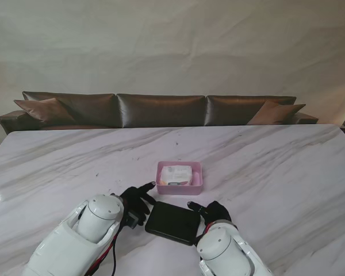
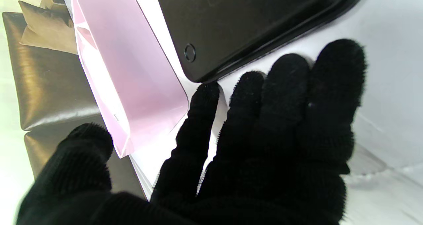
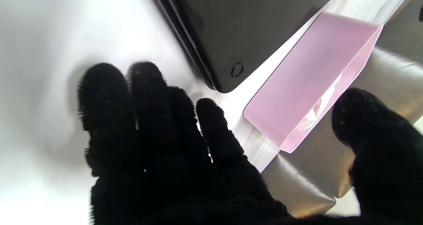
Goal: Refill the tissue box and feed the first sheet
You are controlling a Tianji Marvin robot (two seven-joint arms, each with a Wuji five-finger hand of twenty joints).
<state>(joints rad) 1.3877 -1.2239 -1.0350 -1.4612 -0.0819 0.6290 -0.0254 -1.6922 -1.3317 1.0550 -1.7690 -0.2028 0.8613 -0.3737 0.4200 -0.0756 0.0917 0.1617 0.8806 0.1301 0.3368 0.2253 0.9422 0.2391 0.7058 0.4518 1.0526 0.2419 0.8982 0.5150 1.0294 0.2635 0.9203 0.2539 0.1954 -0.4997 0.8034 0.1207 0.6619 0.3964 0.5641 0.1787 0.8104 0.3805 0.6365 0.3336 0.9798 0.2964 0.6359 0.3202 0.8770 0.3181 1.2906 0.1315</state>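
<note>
The left hand (image 1: pixel 137 201) has its black-gloved fingers (image 2: pixel 284 96) spread and holding nothing, the thumb set apart from the other four. In the left wrist view, one fingertip comes right up to a corner of the black lid (image 1: pixel 173 222); whether it touches cannot be told. The right hand (image 1: pixel 210 211) is likewise empty, its fingers (image 3: pixel 145 102) loosely fanned and the thumb wide of them, just beside the lid's right edge.

The black lid lies flat on the counter (image 1: pixel 276 167) between the two hands, with a small round mark near one corner. Just farther from me stands the pink tissue box (image 1: pixel 179 177), open at the top, with a wrapped pack of tissues (image 1: pixel 176 174) lying inside it. Box and lid are near each other but apart.

The counter is pale marble with grey veins, glossy, with a bright glare at its left edge. Beyond its far edge runs a long dark leather sofa (image 1: pixel 161 109) with a brown cushion (image 1: pixel 43 109) at each end, and behind it hangs a creased off-white cloth backdrop (image 1: pixel 172 46).
</note>
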